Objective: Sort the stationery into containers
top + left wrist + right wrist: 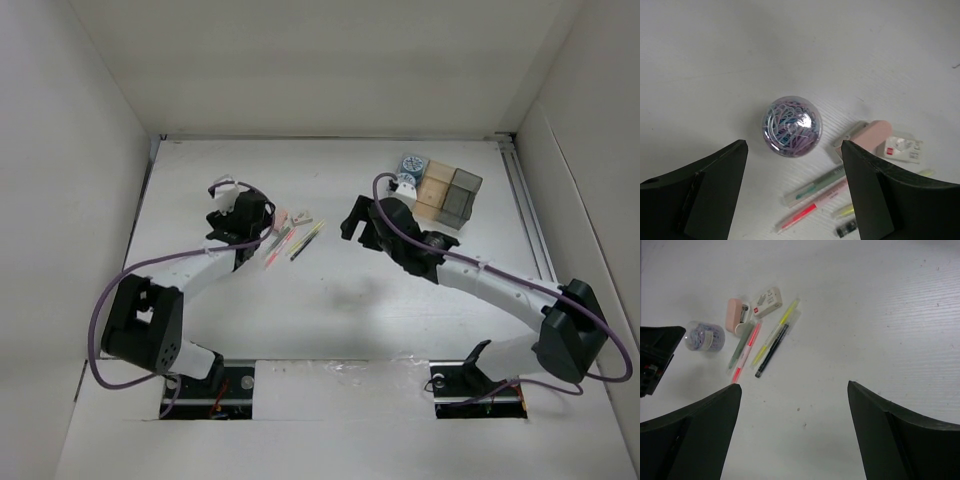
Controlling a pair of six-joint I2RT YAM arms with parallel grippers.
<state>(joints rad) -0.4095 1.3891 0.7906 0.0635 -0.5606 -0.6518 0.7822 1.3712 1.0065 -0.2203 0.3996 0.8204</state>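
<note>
The white table (pixel 330 300) is carrying the containers (pixel 447 195) at one o'clock, a blue cylinder (pixel 411 164) sitting, I think, in their far-left box. The right gripper (pixel 794 386) is hanging wide open over the tabletop. The left gripper (pixel 793 147) is hovering, jaws spread either side of the second cylinder (pixel 791 126) without touching. The pens (pixel 815 197) are lying at its four o'clock, the pinkish block (pixel 872 135) at three.

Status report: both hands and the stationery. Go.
Left hand open, poised over clip tub, no grip. Right hand open, empty. Pens and pink block loose beside tub; boxes on the right.
</note>
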